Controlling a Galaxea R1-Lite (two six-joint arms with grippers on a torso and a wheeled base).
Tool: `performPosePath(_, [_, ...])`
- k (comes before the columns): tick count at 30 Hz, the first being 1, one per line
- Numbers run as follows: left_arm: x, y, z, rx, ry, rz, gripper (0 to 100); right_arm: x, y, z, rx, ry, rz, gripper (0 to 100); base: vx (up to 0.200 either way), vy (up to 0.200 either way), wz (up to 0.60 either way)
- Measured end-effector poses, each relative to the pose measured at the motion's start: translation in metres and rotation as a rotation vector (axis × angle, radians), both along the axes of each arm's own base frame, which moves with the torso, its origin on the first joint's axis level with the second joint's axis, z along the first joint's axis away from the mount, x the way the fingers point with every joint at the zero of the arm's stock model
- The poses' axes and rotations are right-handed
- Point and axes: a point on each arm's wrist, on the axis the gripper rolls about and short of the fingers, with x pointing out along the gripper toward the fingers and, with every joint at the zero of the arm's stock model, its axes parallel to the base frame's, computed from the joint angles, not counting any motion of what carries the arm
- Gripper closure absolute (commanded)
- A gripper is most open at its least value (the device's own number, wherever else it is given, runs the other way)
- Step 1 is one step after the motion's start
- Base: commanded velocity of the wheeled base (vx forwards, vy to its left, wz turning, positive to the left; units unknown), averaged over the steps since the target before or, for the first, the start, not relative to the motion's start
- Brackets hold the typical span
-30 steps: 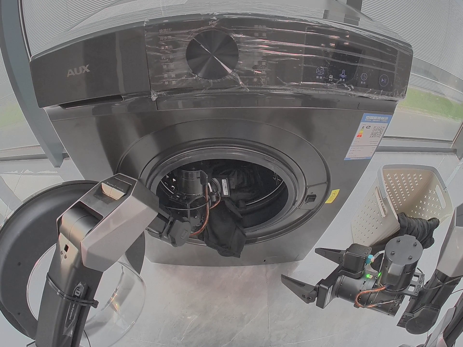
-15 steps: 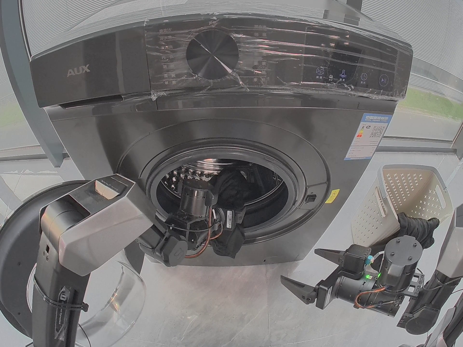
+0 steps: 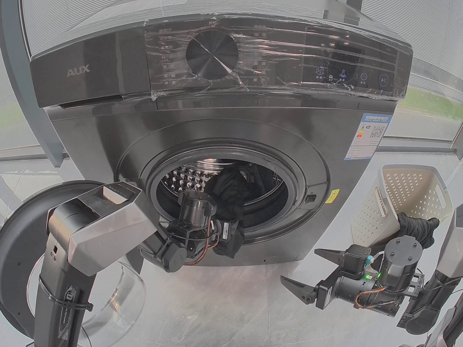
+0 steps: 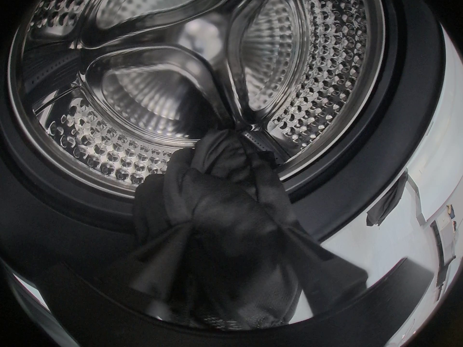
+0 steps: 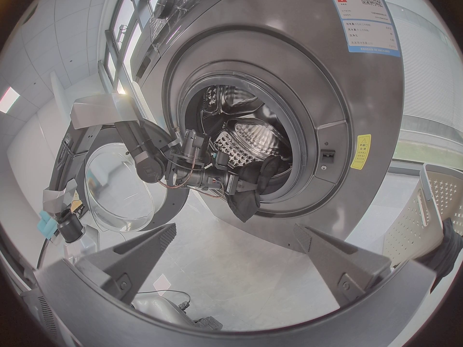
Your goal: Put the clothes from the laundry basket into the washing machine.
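Note:
The grey washing machine (image 3: 270, 126) stands with its porthole open and its steel drum (image 4: 144, 97) bare inside. My left gripper (image 3: 233, 231) is at the lower lip of the porthole, closing on a bunched black garment (image 3: 230, 191). The cloth (image 4: 226, 218) lies between the fingers; part reaches up into the drum mouth, part hangs over the door seal (image 5: 243, 206). The white laundry basket (image 3: 415, 189) stands on the floor at the right with another dark garment (image 3: 418, 227) draped over its rim. My right gripper (image 3: 301, 267) hovers open above the floor, left of the basket, holding nothing.
The machine's round door (image 3: 29, 246), with its glass bowl (image 3: 113, 290), is swung open at the left beside my left arm. Bare grey floor (image 3: 231, 304) lies between the machine and my right gripper. Windows run behind the machine.
My left gripper has drawn back out of the drum to the porthole's lower lip. The black garment, which hung low over the rim, is now bunched higher in the opening. The right arm stayed still.

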Motion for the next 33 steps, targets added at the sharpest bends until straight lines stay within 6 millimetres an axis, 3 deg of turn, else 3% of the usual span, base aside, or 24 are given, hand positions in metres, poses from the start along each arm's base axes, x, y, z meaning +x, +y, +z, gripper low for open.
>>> performPosePath(9, [0.009,0.001,-0.003,-0.015,-0.007,0.016,100,0.000,0.001,0.000,0.002,-0.004,0.000,0,0.000,0.000,0.00])
performPosePath(25, [0.058,-0.020,0.048,-0.210,-0.297,0.102,100,0.000,0.000,0.000,0.001,-0.002,0.000,0,0.000,0.000,0.00])
performPosePath(33, [0.079,-0.018,0.057,-0.251,-0.392,0.160,100,0.000,0.000,0.000,0.001,-0.002,-0.002,0,0.000,0.000,0.00])
